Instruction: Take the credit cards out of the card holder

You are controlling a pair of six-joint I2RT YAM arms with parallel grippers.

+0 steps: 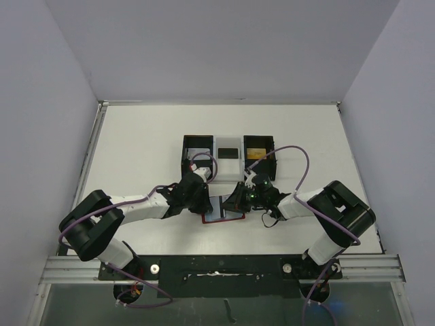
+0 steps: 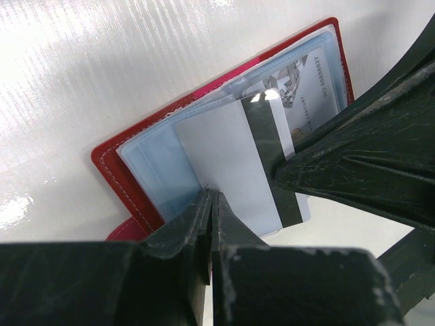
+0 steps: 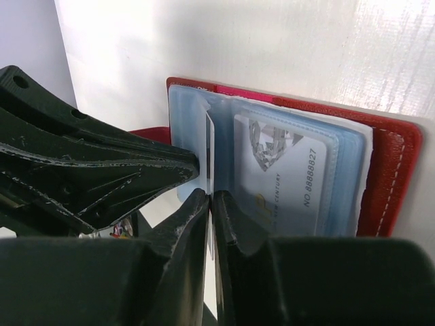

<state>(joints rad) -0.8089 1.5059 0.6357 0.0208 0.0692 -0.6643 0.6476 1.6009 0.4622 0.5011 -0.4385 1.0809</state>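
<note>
The red card holder (image 1: 216,220) lies open on the white table between my two grippers. Its blue-grey sleeves (image 2: 160,170) show in the left wrist view. A white credit card with a black stripe (image 2: 231,156) sticks partly out of a sleeve. My right gripper (image 3: 211,195) is shut on this card's edge (image 3: 209,159). A pale card with a diamond print (image 3: 285,176) stays inside its sleeve. My left gripper (image 2: 212,195) is shut, its tips down on the sleeves beside the white card. Whether it pinches a sleeve is not clear.
A three-compartment tray (image 1: 228,141) stands behind the holder: a black bin (image 1: 197,151) on the left, a white middle bin with a black card (image 1: 228,152), and a black right bin with a gold card (image 1: 257,151). Purple cables loop over both arms.
</note>
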